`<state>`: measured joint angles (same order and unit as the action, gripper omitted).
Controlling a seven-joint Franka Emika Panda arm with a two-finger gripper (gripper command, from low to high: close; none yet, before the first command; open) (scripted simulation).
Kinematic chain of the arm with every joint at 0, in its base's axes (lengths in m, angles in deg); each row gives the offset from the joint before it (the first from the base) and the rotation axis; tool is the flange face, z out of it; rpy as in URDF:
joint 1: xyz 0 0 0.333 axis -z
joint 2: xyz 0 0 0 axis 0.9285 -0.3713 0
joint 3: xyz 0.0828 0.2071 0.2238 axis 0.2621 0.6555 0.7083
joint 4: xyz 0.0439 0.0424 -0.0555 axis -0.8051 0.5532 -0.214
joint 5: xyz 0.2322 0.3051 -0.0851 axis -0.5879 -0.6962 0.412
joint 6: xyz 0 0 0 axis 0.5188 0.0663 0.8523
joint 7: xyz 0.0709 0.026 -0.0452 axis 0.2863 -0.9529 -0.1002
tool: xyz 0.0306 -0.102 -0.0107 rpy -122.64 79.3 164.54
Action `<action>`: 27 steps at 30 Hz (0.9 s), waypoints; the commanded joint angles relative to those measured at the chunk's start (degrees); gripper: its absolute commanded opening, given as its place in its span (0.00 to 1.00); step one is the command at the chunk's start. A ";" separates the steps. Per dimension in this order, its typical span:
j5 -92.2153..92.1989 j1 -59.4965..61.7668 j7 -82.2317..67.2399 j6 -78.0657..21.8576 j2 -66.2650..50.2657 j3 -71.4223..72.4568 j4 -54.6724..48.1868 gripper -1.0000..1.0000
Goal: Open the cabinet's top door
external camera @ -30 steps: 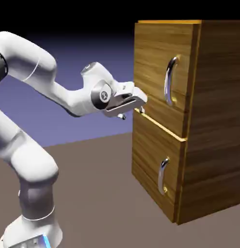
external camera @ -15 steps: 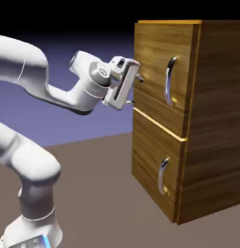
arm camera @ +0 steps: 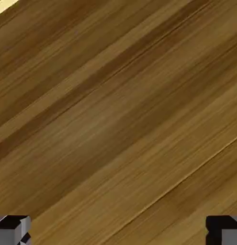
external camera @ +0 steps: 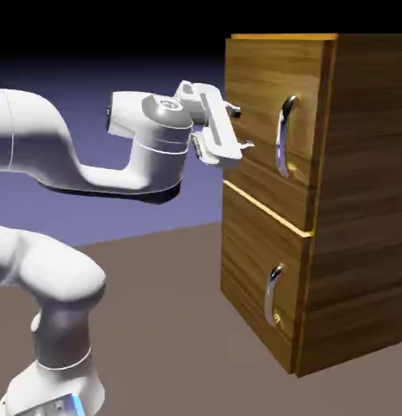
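Wood grain fills the hand view: the gripper (external camera: pixel 236 130), jaws wide and empty, faces the top door (external camera: pixel 265 122) of the cabinet (external camera: pixel 358 203), short of the handle (external camera: pixel 283 136). Best to slide toward the handle, straddling the bar squarely before closing.

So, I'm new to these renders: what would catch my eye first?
The tall wooden cabinet fills the exterior view's right, its top door shut, with a long curved silver handle. The white arm reaches in from the left, its open gripper at the door's left edge, short of the handle. The hand view shows only slanted wood grain.
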<state>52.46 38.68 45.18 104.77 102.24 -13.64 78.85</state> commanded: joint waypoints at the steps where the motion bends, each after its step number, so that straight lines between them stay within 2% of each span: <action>1: 2.50 -0.44 -1.85 0.18 0.81 -1.22 -0.19 0.50; 11: 26.35 -4.93 -19.61 2.00 8.97 -13.69 -1.79 0.50; 19: 31.01 -16.73 -17.34 -2.95 6.13 -20.24 -7.24 0.50; 20: 31.01 -16.73 -17.34 -2.95 6.13 -20.24 -7.24 0.00; 27: 22.69 -4.28 -17.56 -9.65 9.43 -9.09 2.47 0.00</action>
<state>75.18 34.41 27.63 95.06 111.67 -22.74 81.31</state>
